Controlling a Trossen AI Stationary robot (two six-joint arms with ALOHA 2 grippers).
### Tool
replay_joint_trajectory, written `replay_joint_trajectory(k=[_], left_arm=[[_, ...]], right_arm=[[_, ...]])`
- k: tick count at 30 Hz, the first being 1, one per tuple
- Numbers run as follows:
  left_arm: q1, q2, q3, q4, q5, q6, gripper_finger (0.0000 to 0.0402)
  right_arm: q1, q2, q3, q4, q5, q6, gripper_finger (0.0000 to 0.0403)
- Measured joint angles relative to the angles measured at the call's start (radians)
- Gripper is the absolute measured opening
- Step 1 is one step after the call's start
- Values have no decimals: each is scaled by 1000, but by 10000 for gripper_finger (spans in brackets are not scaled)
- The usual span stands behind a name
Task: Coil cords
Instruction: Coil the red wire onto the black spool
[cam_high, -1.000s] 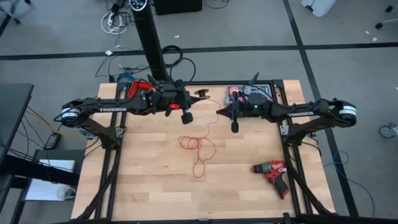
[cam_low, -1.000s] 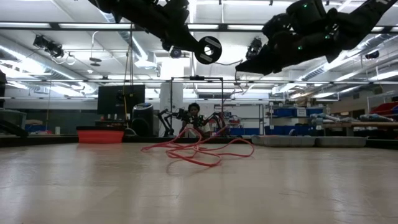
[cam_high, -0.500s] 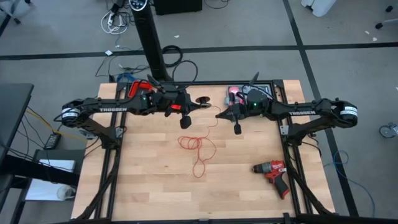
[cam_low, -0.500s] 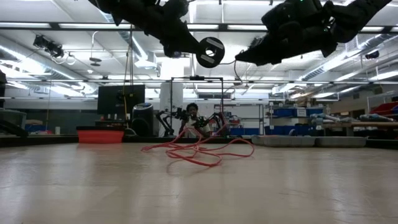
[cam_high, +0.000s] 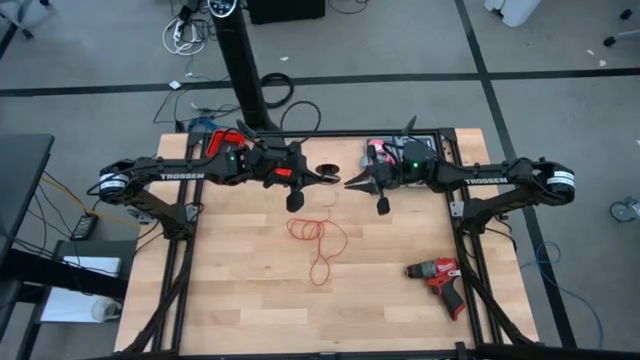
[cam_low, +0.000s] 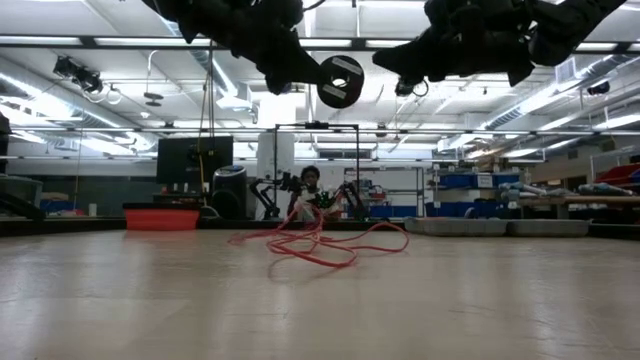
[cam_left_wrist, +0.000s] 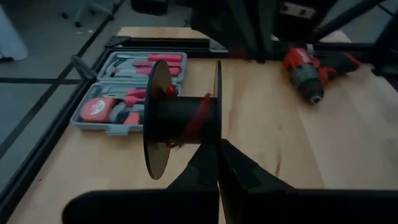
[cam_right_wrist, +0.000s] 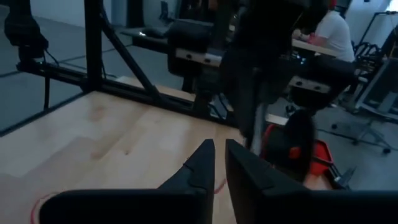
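your left gripper (cam_left_wrist: 218, 163) clamps a round black spool (cam_left_wrist: 180, 118); thin red wire (cam_high: 318, 240) loops below it; right gripper (cam_right_wrist: 219, 163) slightly parted.

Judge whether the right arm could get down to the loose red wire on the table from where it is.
Probably yes. The right gripper hangs above the table's rear middle, and the red wire lies in open wood nearer the front. The drill sits off to the side, out of the path.

Dark arms (cam_high: 170, 175) with white Trossen lettering.
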Motion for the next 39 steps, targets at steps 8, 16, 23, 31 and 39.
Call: replay_joint_trajectory(k=[8,16,23,31,39], left_arm=[[2,0,0,-44,32,59,0],[2,0,0,-42,32,65,0],[0,0,0,-40,75,93,0],[0,0,0,-40,185,202,0],[1,-1,0,-37,220,263,0]], right_arm=[[0,0,0,-12,-17,13,31],[-37,31,0,-80,86,52,22],[-70,110,0,-48,93,95,24],[-72,237,0,50,44,131,40],[-74,316,0,130,-13,171,69]])
